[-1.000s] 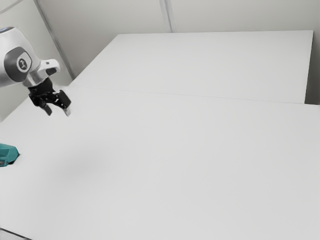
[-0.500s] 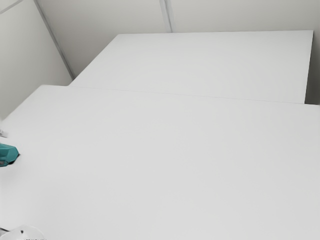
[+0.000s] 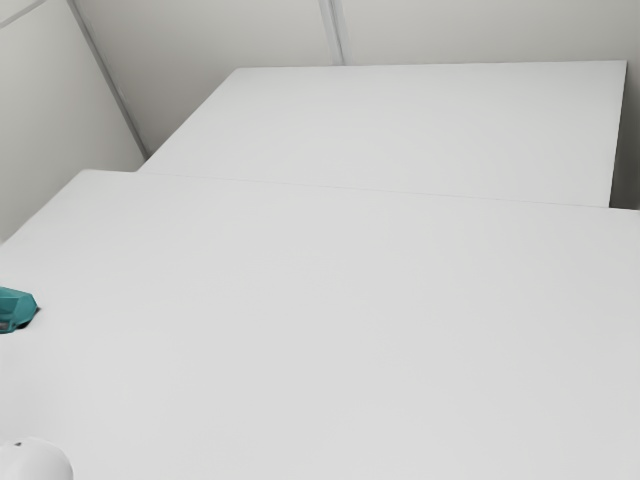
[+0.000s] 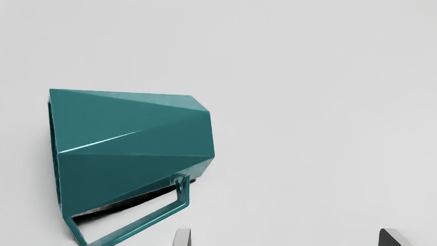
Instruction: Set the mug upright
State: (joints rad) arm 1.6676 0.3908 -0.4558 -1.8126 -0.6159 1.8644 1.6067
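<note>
The teal faceted mug [image 3: 16, 310] lies at the exterior view's left edge, partly cut off by it. In the wrist view the mug [image 4: 133, 140] rests on its side, its dark mouth facing away from the fingers and its angular handle low along one side. My gripper [image 4: 285, 237] stands open with its two fingertips wide apart and bare surface between them. One fingertip is close to the handle's base end, and the mug's body lies outside the gap.
A white part of the arm [image 3: 35, 462] shows at the exterior view's lower left corner. The white table [image 3: 350, 330] extends toward a second white surface [image 3: 400, 130] behind it, with pale walls beyond.
The arm and gripper have left the exterior view's upper left, and a white arm part has come in at its lower left corner. The mug has stayed where it was.
</note>
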